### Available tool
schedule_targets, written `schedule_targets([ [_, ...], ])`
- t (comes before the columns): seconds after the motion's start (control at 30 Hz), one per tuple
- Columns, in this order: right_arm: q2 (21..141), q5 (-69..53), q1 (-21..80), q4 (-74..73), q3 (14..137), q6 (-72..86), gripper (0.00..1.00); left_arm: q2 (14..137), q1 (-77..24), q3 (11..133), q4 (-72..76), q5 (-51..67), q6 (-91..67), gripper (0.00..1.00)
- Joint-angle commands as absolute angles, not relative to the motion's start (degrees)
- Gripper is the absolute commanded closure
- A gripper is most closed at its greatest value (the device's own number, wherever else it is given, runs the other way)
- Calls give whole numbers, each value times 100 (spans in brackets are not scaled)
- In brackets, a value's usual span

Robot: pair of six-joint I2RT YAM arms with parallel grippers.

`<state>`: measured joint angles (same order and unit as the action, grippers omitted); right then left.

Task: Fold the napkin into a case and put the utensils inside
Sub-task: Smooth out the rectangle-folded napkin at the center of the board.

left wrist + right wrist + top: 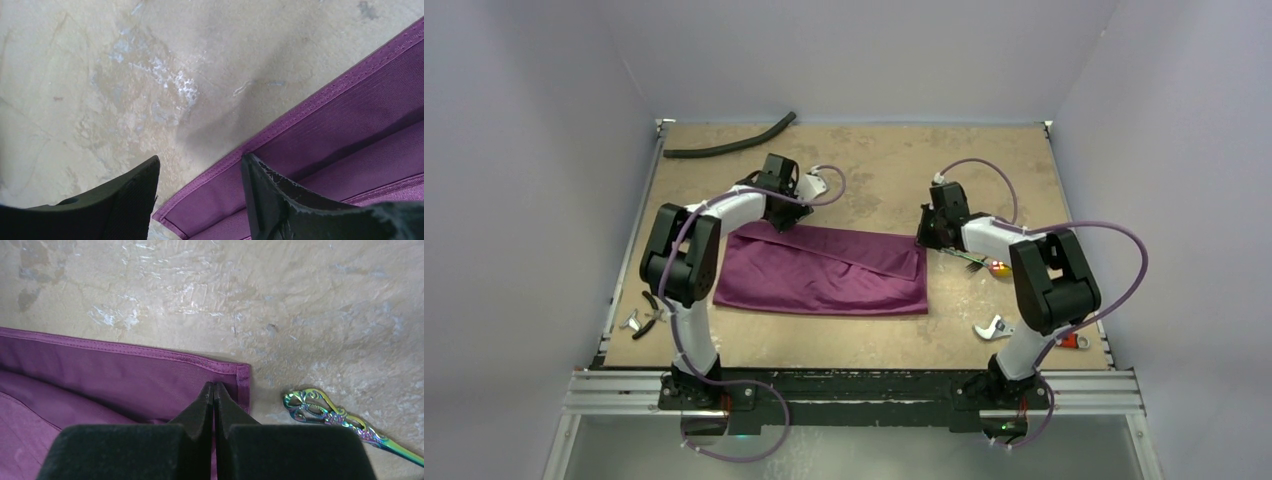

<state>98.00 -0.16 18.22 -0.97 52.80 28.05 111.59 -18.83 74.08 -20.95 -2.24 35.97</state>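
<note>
Pressing flat against each other with no gap, the fingers (195, 412) of the right gripper (214, 390) meet over the far right corner of the napkin (125, 375), just inside its stitched hem. Whether any cloth is caught between them cannot be told. To the right of that corner, apart from the cloth, an ornate rainbow-sheened utensil handle (320, 407) lies on the bare table (250, 300); from above, the utensils (972, 262) lie beside the right gripper's wrist.

The left gripper (200, 157) is spread wide at the napkin's far left corner. One finger (132, 195) is over bare table, the other over the purple cloth, and the hemmed corner shows in the gap between them, held by neither.

The napkin lies flat mid-table as a wide band, one layer doubled over another, with a slanting edge crossing its top. Both arms bend inward over its far edge, each hiding its own corner in the overhead view.

A long black hose (724, 147) lies along the far left edge. Dark-handled pliers (652, 312) sit near the left arm, well left of the cloth. A red-handled tool (994, 327) with silver jaws lies at near right, partly under the right arm.
</note>
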Motion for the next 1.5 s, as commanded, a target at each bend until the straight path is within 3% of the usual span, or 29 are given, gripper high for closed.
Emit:
schedule_targets([
  [0.0, 9984, -127, 1837, -24, 5398, 2793, 100, 11105, -1881, 6954, -1645, -911, 3877, 41],
  [0.6, 11589, -19, 1872, 43, 7385, 2765, 98, 11700, -1466, 7487, -1015, -1835, 3586, 47],
  [0.73, 10814, 353, 1881, 211, 6961, 2940, 61, 11753, -1443, 7531, -977, -1861, 3492, 47],
  [0.8, 10236, 423, 1881, 274, 6460, 3068, 48, 11743, -1441, 7489, -955, -1859, 3491, 47],
  [0.87, 9791, 345, 1908, 459, 5795, 3214, 43, 11738, -1441, 7444, -949, -1865, 3507, 48],
  [1.07, 8744, 258, 2639, 672, 4458, 3706, 51, 11707, -1442, 7375, -987, -1822, 3519, 48],
  [1.3, 8566, 341, 2866, 461, 4151, 3799, 62, 11698, -1441, 7387, -1027, -1785, 3494, 48],
  [1.47, 8373, 577, 2870, 236, 4206, 3752, 56, 11661, -1442, 7356, -1061, -1752, 3489, 49],
])
